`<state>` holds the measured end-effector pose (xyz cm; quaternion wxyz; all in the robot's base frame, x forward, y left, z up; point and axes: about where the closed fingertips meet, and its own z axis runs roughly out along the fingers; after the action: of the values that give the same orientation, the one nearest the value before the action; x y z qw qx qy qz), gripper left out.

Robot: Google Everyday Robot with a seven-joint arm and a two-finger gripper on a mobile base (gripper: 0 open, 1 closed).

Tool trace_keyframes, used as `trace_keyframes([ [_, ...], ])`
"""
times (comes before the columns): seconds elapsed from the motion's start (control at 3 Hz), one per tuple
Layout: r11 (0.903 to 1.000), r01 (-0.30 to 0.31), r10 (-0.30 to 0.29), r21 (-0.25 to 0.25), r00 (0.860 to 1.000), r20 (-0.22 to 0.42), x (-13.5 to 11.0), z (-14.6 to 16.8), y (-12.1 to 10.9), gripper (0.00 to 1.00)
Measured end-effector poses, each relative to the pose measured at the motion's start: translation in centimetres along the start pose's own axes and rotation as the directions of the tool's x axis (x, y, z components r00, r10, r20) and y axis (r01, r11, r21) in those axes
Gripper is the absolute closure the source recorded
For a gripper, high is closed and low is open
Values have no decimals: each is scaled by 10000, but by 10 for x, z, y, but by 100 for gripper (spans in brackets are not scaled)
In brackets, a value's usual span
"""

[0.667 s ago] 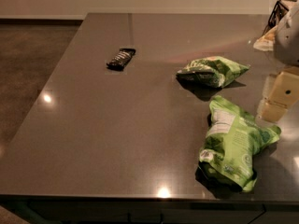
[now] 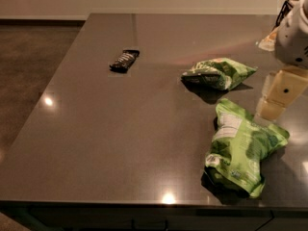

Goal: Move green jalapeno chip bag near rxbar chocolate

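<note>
The green jalapeno chip bag [image 2: 219,73] lies flat on the dark table, right of centre. It is the smaller bag, with white patches and a dark end seam. The rxbar chocolate [image 2: 124,60] is a slim black bar lying further left and a little further back, well apart from the bag. My gripper [image 2: 276,99] hangs at the right edge of the view, below the white arm [image 2: 293,35]. It is just right of the jalapeno bag and above the table, touching nothing.
A larger, brighter lime-green bag with a white label [image 2: 243,148] lies near the front right of the table [image 2: 120,143]. The pale piece at the far right back is a finger of my gripper. The table's left and front edges drop to the floor.
The gripper has edged slightly to the left. The bags and the bar have not moved.
</note>
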<state>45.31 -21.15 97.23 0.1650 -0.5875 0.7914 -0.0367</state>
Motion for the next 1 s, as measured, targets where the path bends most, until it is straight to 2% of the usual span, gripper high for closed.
trace_keyframes([
  [0.33, 9961, -783, 787, 407, 9969, -90, -17, 20, -28, 0],
  [0.67, 9744, -2030, 2035, 965, 9791, 42, -30, 42, -63, 0],
  [1.0, 9262, -3441, 3436, 1542, 9386, 304, -35, 66, -97, 0],
])
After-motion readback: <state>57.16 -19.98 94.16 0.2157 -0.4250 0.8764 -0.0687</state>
